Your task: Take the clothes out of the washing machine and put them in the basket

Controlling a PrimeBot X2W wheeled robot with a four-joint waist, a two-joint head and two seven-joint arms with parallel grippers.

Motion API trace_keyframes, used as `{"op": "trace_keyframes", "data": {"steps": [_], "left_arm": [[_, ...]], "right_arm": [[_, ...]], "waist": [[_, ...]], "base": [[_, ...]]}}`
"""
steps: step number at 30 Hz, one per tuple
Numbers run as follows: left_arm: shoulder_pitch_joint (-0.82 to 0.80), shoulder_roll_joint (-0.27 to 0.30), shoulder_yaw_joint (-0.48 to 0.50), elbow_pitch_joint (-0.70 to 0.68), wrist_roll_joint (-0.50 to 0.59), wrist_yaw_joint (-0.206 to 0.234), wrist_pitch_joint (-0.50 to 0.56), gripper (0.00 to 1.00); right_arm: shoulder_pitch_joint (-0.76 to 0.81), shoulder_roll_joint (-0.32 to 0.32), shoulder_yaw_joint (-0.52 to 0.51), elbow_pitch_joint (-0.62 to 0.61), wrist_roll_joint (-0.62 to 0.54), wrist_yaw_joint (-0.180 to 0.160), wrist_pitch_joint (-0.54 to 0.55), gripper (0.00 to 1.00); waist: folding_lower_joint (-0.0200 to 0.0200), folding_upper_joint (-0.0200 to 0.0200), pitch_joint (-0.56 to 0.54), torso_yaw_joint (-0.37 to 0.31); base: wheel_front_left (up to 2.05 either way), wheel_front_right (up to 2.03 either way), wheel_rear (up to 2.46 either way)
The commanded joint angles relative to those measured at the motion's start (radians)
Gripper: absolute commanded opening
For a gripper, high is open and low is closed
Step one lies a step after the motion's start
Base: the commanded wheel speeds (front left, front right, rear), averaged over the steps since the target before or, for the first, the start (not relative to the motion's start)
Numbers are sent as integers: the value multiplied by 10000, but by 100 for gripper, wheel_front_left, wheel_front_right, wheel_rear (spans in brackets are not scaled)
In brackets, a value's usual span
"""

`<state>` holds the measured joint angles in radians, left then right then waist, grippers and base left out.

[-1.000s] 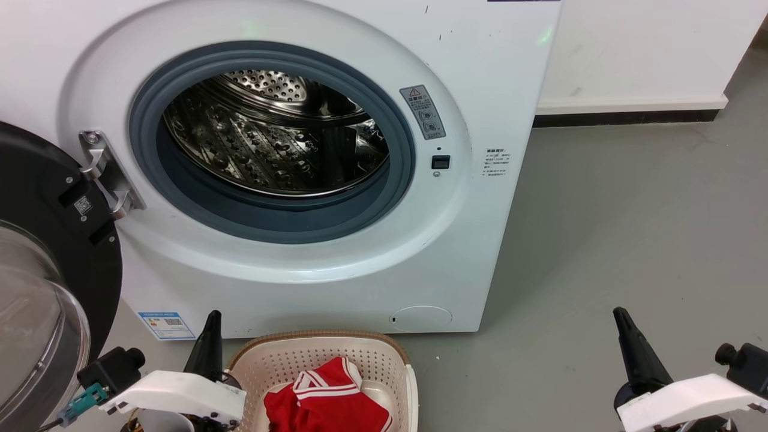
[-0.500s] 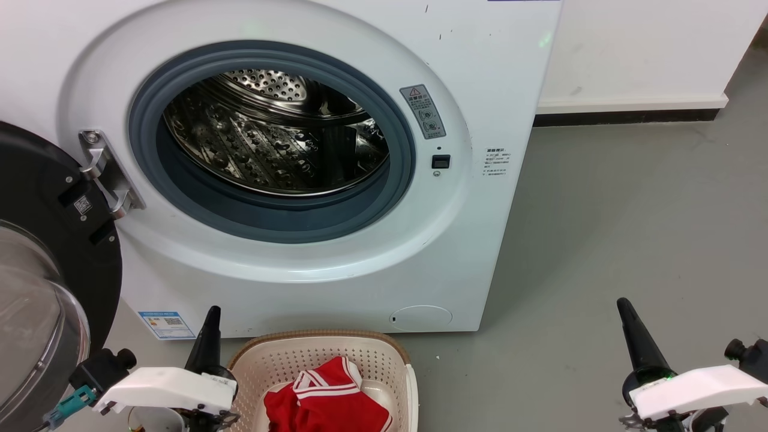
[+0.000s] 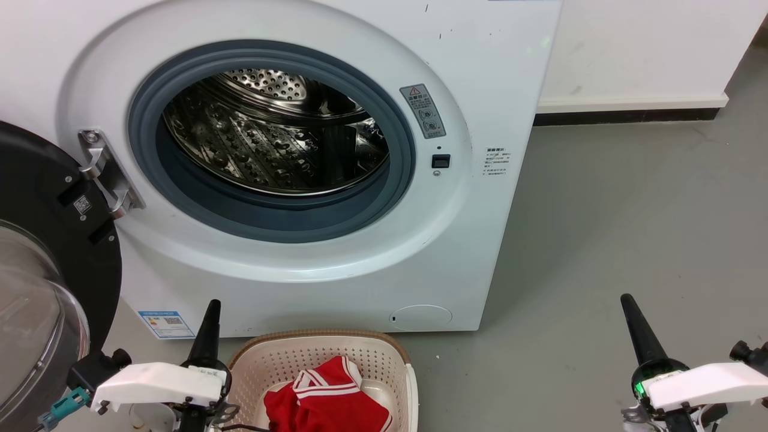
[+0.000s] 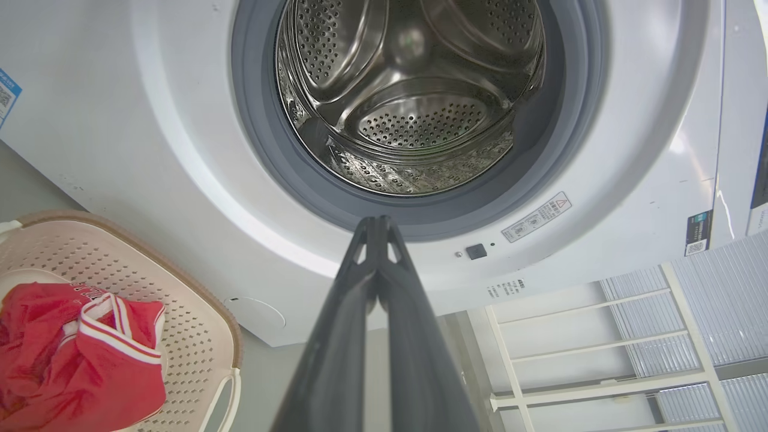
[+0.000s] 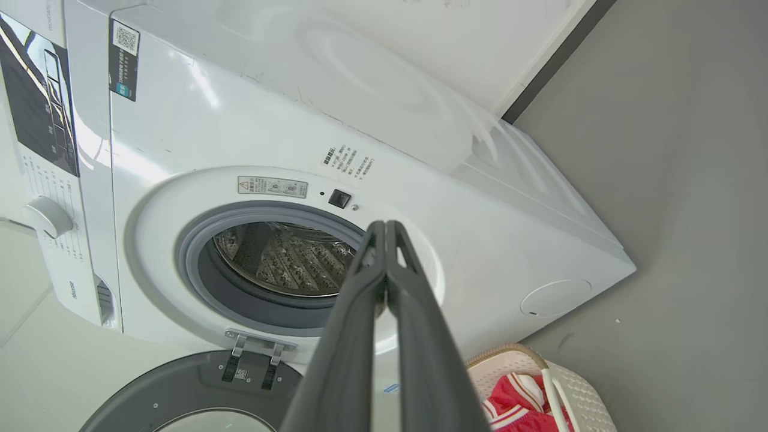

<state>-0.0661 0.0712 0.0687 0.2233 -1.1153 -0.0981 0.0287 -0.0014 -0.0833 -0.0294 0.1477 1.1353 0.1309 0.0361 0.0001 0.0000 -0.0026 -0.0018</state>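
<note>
Clothes (image 3: 327, 401) in basket (image 3: 282, 363) just beside left claw (image 3: 212, 307)

Closed left gripper (image 4: 378, 225) before the washing machine (image 4: 180, 150); clothes (image 4: 72, 354) in the basket (image 4: 198, 324).

Laundry rm: front-load washer (image 3: 480, 60), basket (image 3: 318, 333), grey floor (image 3: 630, 210).

Head view: near end of basket (image 3: 271, 365) and lower part of clothes (image 3: 327, 403) cut off by bottom edge; door (image 3: 36, 180) cut by left edge; washing machine (image 3: 492, 72) top cut by upper edge. Print on warning sticker (image 3: 422, 111) too small to read.
</note>
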Motion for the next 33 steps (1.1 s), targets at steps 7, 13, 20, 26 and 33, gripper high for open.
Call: {"op": "trace_keyframes", "data": {"steps": [7, 13, 20, 26, 33], "left_arm": [[-243, -27, 116, -6, -946, -99, 172, 0], [-289, -54, 171, 29, -1533, -146, 276, 0], [-330, -83, 228, 66, -2178, -178, 389, 0], [-325, -107, 260, 96, -2614, -205, 461, 0], [-377, -133, 312, 132, -3198, -252, 568, 0]], "right_arm": [[-418, -43, -92, 136, 991, 0, 80, 0], [-535, -36, -136, 260, 1595, -1, 133, 0], [-650, -24, -189, 381, 2261, -1, 184, 0], [-731, -14, -229, 477, 2706, -1, 234, 0], [-825, 3, -286, 605, 3303, -2, 286, 0]], "waist": [[0, 0, 8, 3], [0, 0, 14, 4], [0, 0, 21, 7], [0, 0, 26, 8], [0, 0, 33, 10]], "base": [[0, 0, 0], [0, 0, 0], [0, 0, 0], [0, 0, 0], [0, 0, 0]]}}
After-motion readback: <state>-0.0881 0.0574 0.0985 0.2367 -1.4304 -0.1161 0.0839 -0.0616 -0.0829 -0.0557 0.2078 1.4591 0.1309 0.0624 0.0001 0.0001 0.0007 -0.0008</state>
